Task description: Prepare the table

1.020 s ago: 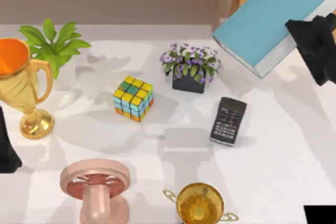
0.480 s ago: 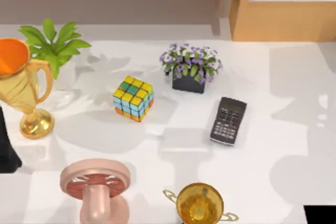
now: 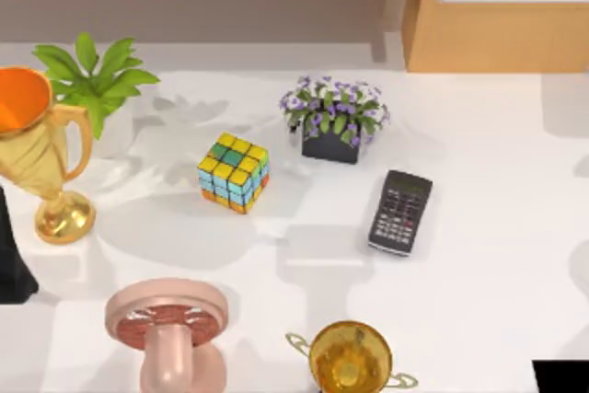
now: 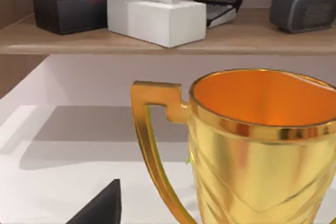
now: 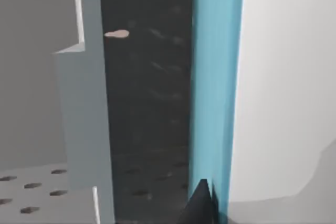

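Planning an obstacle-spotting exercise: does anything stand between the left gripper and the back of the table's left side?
The gold trophy stands on the table directly ahead of the left gripper, with the green plant behind it.

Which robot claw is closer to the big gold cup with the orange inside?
Left. The left claw sits right beside the gold cup at the table's left edge. The right claw is by a blue book.
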`<state>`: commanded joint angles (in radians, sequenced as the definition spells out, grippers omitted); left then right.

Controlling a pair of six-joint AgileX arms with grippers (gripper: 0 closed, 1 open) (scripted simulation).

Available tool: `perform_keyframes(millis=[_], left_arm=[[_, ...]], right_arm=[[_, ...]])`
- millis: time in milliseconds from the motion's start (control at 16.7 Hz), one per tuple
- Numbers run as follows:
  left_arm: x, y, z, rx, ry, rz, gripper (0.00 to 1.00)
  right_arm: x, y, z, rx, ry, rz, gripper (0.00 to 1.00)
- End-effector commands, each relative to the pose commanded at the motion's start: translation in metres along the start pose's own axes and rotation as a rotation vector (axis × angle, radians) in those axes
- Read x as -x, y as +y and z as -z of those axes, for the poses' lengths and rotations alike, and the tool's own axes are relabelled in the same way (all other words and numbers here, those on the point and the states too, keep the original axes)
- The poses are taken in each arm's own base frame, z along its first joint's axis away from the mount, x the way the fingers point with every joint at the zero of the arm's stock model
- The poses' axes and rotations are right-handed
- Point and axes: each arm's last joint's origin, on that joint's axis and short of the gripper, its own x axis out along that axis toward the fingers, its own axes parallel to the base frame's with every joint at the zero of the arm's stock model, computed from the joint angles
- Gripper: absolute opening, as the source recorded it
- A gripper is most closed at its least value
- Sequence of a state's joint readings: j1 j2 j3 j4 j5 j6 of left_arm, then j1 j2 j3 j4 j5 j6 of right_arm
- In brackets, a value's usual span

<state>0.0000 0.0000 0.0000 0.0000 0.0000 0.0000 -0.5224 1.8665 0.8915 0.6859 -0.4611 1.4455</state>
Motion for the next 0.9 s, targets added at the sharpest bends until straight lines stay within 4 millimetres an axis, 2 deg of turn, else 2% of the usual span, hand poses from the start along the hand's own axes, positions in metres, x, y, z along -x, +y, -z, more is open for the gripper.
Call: perform_keyframes(millis=[480, 900], left_arm=[[0.0, 0.0, 0.0, 0.0, 0.0, 0.0, 1.0], [0.0, 0.0, 0.0, 0.0, 0.0, 0.0, 1.0]], right_arm=[[-0.004, -0.001, 0.001, -0.004, 0.007, 0.002, 0.0], [-0.033, 0.002, 0.0, -0.005, 0.004, 0.002, 0.0]])
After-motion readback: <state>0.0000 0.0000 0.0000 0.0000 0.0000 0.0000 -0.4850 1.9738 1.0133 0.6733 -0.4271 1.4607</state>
